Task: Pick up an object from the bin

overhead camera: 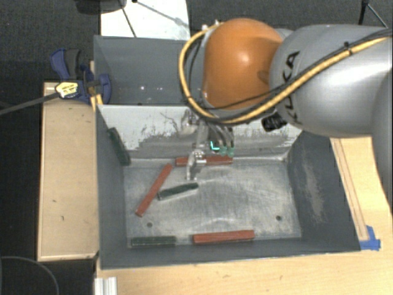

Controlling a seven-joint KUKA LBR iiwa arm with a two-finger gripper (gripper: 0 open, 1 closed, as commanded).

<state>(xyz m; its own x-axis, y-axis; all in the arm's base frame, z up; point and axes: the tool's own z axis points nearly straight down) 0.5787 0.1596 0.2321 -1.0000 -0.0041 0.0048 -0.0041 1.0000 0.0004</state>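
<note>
Toward the far wall of the grey metal bin [316, 189], my pincer [198, 163] hangs low over a short red-brown flat stick [215, 161] that lies along the foot of that wall; whether the pincer is apart or together I cannot tell. Item, just in front of it: a dark green flat stick [177, 192], lying nearly level. Item, at that stick's left end: a long red-brown stick [153, 190], set diagonally. Item, left wall: a dark green bar [118, 146], lying aslant. Item, near edge: a dark green strip [153, 241] and a red-brown strip [223, 236], in line, apart.
</note>
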